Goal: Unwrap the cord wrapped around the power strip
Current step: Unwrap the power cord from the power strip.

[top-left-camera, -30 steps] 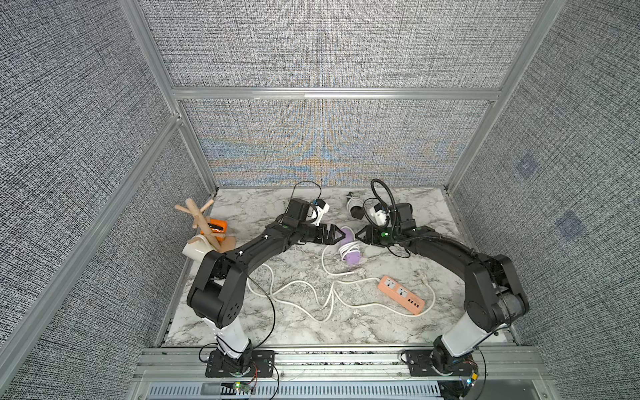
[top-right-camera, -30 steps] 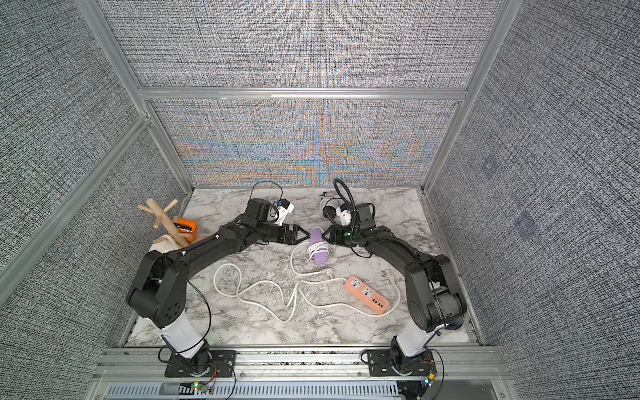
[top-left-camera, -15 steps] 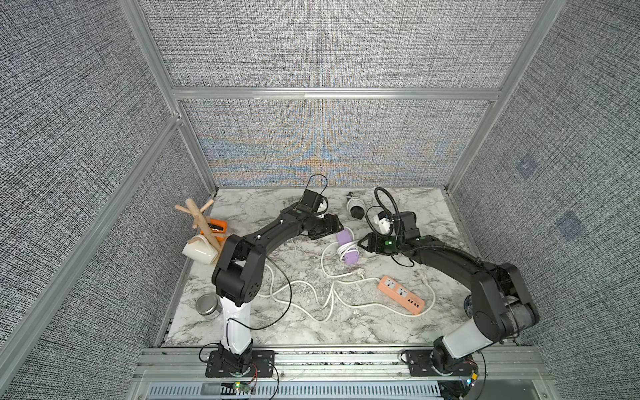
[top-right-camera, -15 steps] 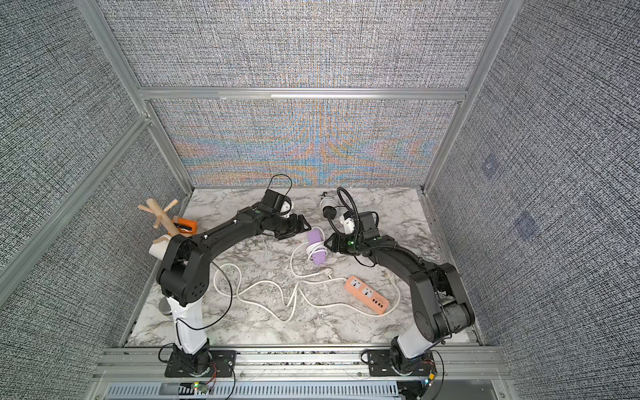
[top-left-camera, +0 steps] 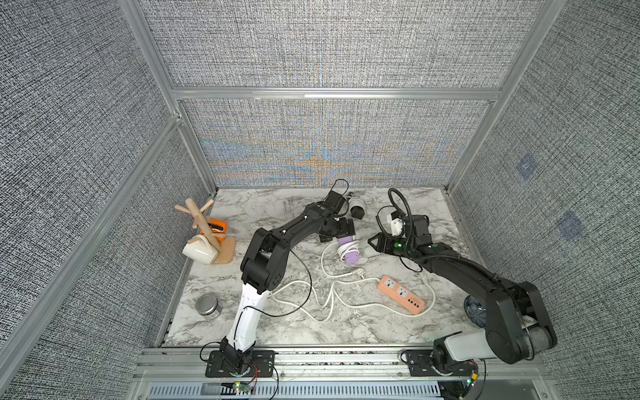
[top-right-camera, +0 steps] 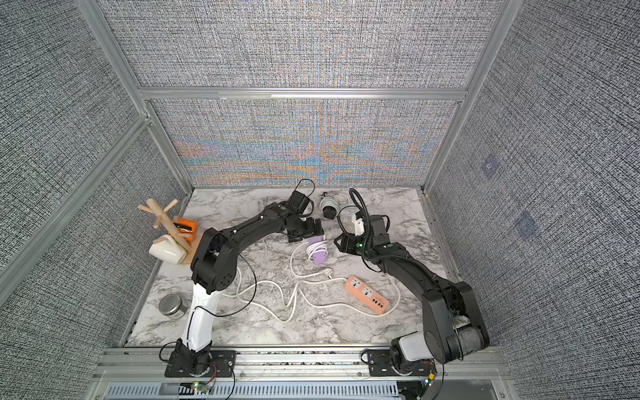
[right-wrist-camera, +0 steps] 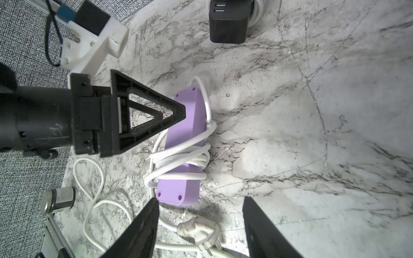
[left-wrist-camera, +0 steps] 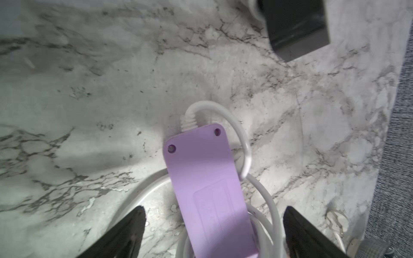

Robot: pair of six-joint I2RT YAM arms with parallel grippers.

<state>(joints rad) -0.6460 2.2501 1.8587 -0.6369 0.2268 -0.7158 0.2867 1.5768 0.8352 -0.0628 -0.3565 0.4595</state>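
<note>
Marble tabletop (right-wrist-camera: 312, 111) lies open beside the cord-wrapped purple power strip (right-wrist-camera: 190, 116). My left pincer (left-wrist-camera: 214, 210) straddles its end, spread wide; right pincer (right-wrist-camera: 201, 200) hovers spread nearby.

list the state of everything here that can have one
purple power strip, back side up, still wrapped
white cord, several turns around the strip's middle, rest trailing loose
left gripper, open, jaws astride the strip's end, not gripping
right gripper, open, empty, by the strip's other end
orange power strip, nothing wrapped around it
mug, tipped on its side
tin, upright, lid on
</note>
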